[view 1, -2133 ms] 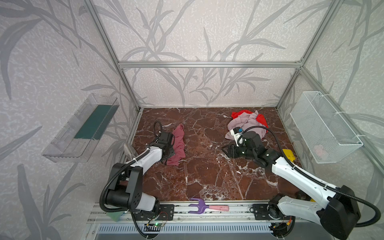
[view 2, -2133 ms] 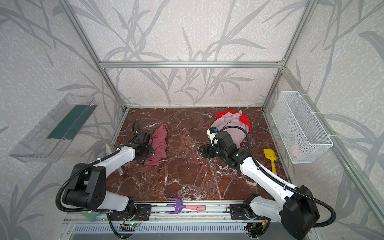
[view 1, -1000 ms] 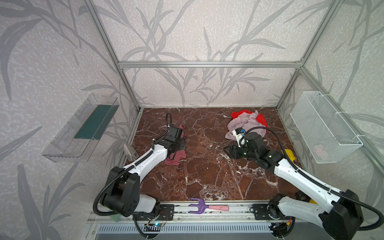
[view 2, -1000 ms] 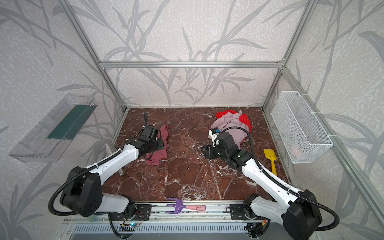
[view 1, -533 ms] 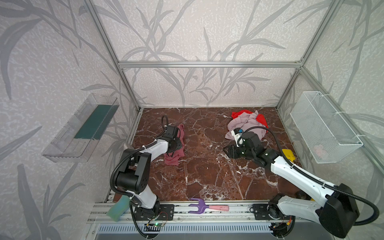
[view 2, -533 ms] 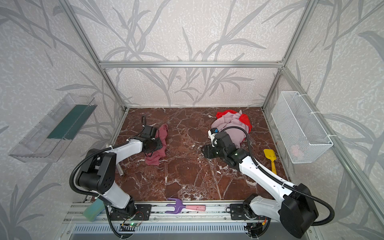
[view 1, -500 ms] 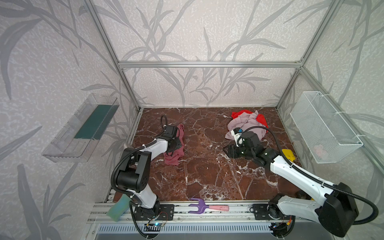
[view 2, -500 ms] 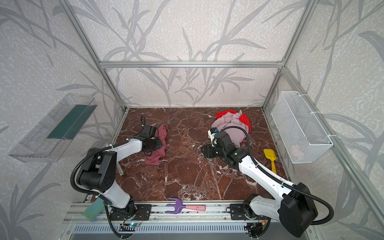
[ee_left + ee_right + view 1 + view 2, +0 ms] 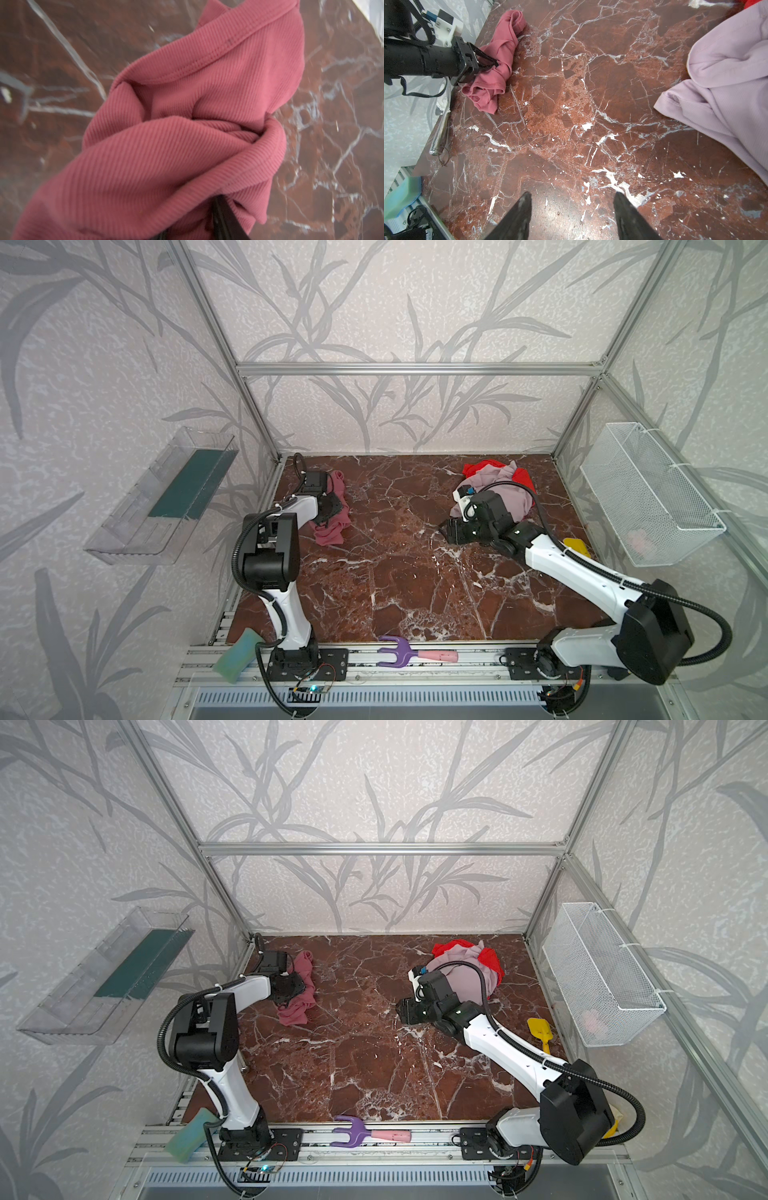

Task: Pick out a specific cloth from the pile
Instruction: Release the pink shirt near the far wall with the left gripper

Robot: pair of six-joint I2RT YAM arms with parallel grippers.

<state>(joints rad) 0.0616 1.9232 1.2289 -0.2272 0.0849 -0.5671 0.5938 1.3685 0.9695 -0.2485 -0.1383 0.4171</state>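
The rose-pink cloth lies bunched at the table's back left, apart from the pile of lilac and red cloths at the back right. My left gripper is part open at a fold of the cloth. In the left wrist view the ribbed cloth fills about half the frame and covers the jaws except one dark finger. My right gripper hovers open over bare marble in front of the pile, with nothing between its fingers.
A white wire basket hangs on the right wall and a clear shelf on the left wall. A yellow scoop lies right of my right arm. A purple fork toy and a green sponge rest at the front rail. A metal cylinder lies by the left edge.
My left arm has reared up at the elbow and its gripper has come onto the rose-pink cloth, which is now more bunched. The right arm has barely shifted.
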